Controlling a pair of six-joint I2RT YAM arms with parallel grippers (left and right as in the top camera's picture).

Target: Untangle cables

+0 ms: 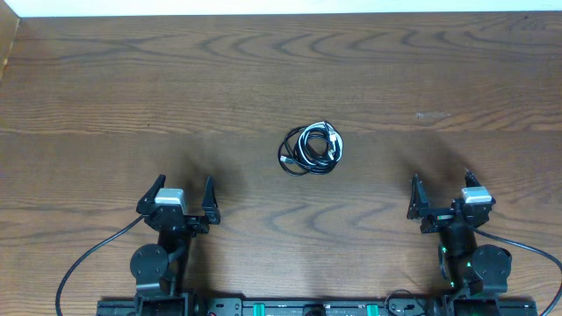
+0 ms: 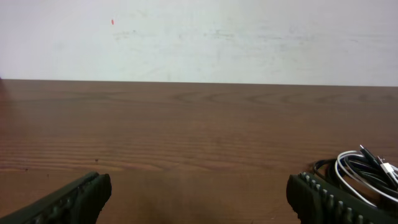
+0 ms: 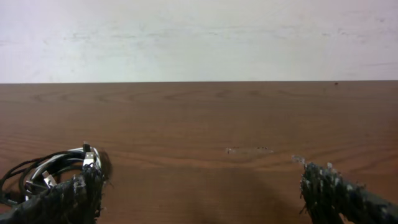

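Jaws on both arms are held wide apart and empty. The left gripper [image 1: 183, 186] and the right gripper [image 1: 441, 184] are stationed near the front edge, well apart. The cables [image 1: 310, 149], black and white strands wound into one small knot, are seen on the table [image 1: 105, 79] between the arms and farther out. No untangling is judged done; all of it remains. Bare wood surrounds the bundle, and the table edges lie well away.

The left gripper [image 2: 199, 185] is spread wide, cables [image 2: 357, 169] behind its right finger.
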